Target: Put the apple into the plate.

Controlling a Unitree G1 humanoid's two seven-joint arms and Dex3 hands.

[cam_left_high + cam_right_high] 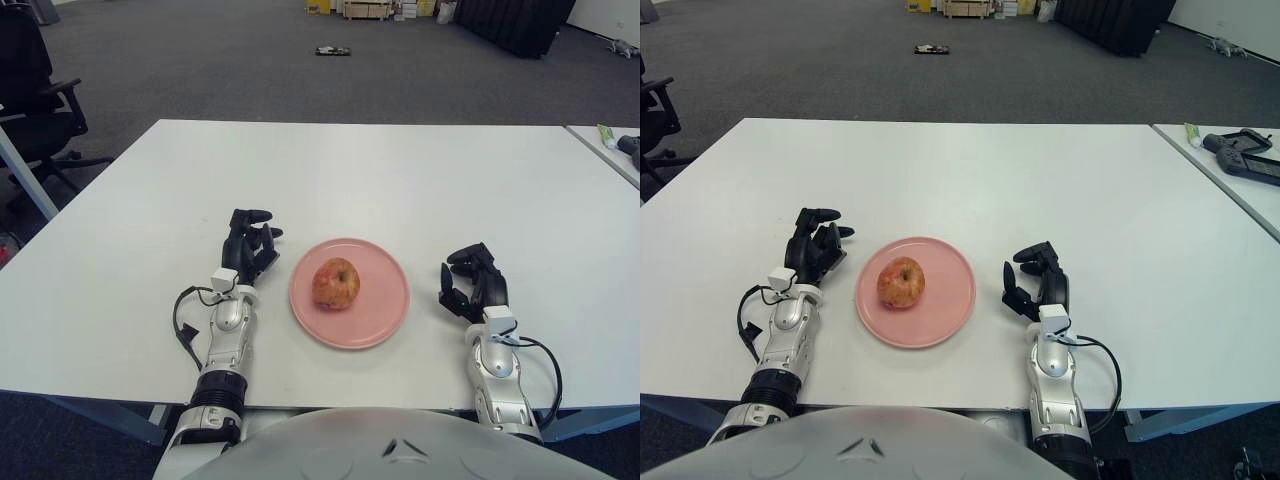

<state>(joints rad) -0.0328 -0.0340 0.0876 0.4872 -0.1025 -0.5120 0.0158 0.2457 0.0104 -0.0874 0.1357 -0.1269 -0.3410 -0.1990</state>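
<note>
Nearest me, my two forearms reach out over the front edge of the white desk (400,170). My left hand (247,245) shows just to the left of the pink plate, its dark fingers (252,214) partly curled and holding nothing. My right hand (472,285) shows to the right of the plate, a little farther from its rim, its fingers (462,255) relaxed and partly curled, also holding nothing.

Between my hands sits the one plate (385,295), round and pink, flat on the desk. In it is a single apple (336,283), red and yellow, stem end up, lying somewhat left of the plate's middle. The apple is apart from both sets of fingers; it is nearer my left hand, with the plate's rim and a strip of bare desk between them.

Beyond the plate the desk runs on to its far edge. At the far right, a second desk (1230,175) stands beside mine, carrying a dark game controller (1245,157). At the far left, a black office chair (35,90) stands on the grey carpet (250,80).
</note>
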